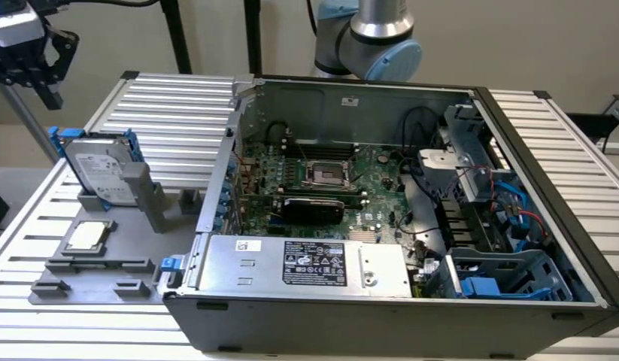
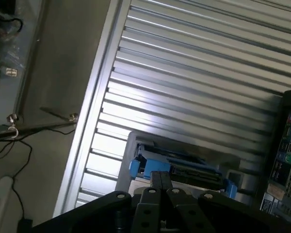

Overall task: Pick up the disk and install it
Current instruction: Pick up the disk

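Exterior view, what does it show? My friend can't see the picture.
A blue-railed disk stands on edge in a grey holder on a slatted metal table, with the robot's black gripper hanging above it, not touching. On the exterior view's right sits an open computer case showing its green motherboard.

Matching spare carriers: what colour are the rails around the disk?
Bright blue rails on the disk, clearest in the exterior view.

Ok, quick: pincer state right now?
Pincer: closed, holding nothing; the disk is not gripped.
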`<state>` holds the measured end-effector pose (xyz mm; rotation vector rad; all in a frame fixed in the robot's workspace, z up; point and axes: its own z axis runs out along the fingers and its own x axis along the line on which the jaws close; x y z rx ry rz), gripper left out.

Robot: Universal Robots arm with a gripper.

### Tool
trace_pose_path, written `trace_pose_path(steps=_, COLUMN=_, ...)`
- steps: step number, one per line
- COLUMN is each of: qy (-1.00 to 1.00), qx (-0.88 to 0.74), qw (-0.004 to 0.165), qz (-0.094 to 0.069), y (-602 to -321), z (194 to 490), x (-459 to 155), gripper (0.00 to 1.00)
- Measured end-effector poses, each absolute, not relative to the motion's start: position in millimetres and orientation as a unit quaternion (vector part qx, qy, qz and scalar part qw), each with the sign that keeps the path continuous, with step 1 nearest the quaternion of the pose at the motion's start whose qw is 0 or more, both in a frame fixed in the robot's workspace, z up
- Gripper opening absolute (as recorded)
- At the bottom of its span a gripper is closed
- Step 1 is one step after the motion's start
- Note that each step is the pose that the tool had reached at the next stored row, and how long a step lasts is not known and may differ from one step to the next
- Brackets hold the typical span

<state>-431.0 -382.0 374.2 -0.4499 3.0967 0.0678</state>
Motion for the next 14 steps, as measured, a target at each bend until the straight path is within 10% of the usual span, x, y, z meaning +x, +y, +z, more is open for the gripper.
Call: trace_pose_path(steps=14, qy=0.954, qx=-0.298, qw=0.002, qz=0.022, y=-382.0, z=369.1, x=-431.0, gripper=0.11)
